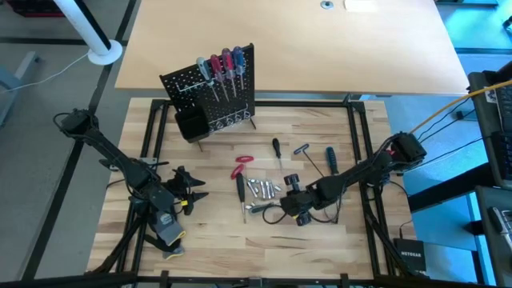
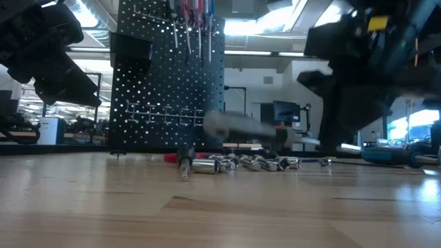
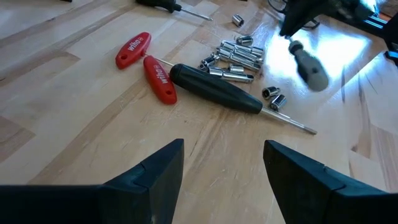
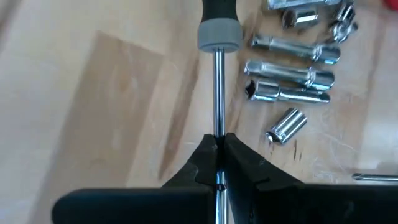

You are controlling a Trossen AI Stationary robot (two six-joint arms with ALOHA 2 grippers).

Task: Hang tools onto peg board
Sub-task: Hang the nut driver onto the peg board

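Right gripper [image 4: 217, 149] is clamped on the steel shaft of the grey-and-black-handled screwdriver [image 4: 217, 28]. Left gripper [image 3: 222, 165] hangs open, empty. Recommend lifting level, clearing the silver metal sockets [image 4: 289, 78].

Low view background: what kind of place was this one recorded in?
Probably a robotics lab or workshop inside an open office. Behind the peg board the low view shows ceiling strip lights and a monitor on a desk; the high view shows a plain tabletop beyond the slatted work table.
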